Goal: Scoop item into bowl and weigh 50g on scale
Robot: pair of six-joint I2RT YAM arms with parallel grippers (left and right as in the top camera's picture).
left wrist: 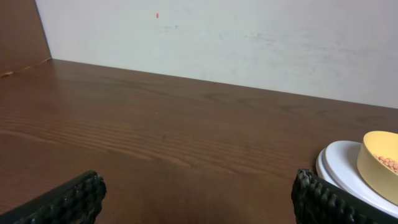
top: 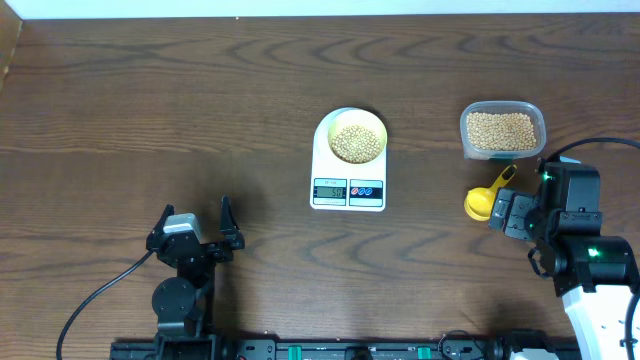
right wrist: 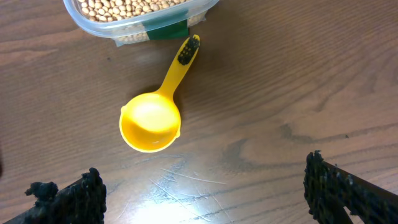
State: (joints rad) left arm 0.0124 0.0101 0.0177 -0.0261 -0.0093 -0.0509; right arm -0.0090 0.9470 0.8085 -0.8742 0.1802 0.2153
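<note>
The white scale (top: 348, 186) stands mid-table with the pale yellow bowl (top: 357, 137) on its platform. Tan beans (top: 356, 142) lie in the bowl. In the left wrist view the bowl (left wrist: 379, 158) and the scale's platform (left wrist: 339, 167) show at the right edge. My left gripper (top: 195, 215) (left wrist: 198, 193) rests open near the front left, with nothing between its fingers. My right gripper (top: 508, 213) (right wrist: 205, 186) is open just to the right of the empty yellow scoop (top: 488, 196) (right wrist: 150, 122), which lies on the table apart from the fingers.
A clear plastic container (top: 502, 130) (right wrist: 198, 11) full of beans (right wrist: 124, 7) sits behind the scoop at the right. The scoop's handle points toward it. A pale wall bounds the table's far edge.
</note>
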